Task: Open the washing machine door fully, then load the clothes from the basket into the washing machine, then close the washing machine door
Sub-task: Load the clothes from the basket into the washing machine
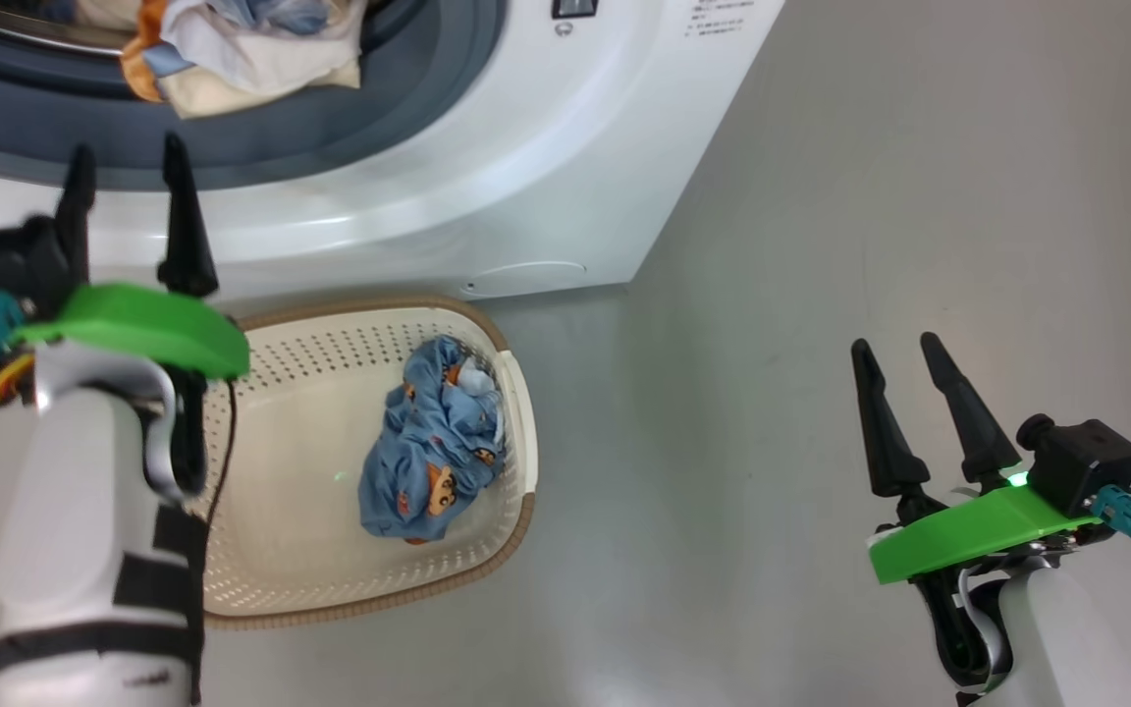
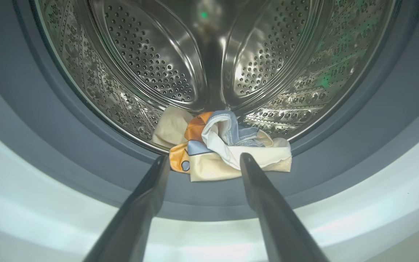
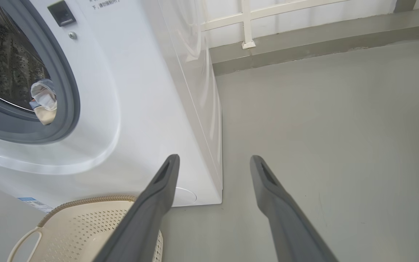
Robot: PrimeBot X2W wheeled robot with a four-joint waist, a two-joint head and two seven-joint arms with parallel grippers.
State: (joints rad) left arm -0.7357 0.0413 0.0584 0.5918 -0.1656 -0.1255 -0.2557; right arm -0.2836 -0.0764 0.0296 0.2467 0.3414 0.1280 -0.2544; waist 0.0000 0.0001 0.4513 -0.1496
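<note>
Left end effector [image 1: 128, 145], fingers spread and empty, points at the washing machine [image 1: 526, 177], its opening cut off at twelve o'clock. A cream-and-orange bundle [image 2: 216, 167] lies on the drum [image 2: 147, 62] lip (half in, half out). One blue garment [image 1: 433, 442] sits at the three o'clock side of the basket [image 1: 291, 550]; the left forearm [image 1: 65, 511] hides its nine o'clock rim. Right end effector [image 1: 895, 342] hangs spread, empty.
</note>
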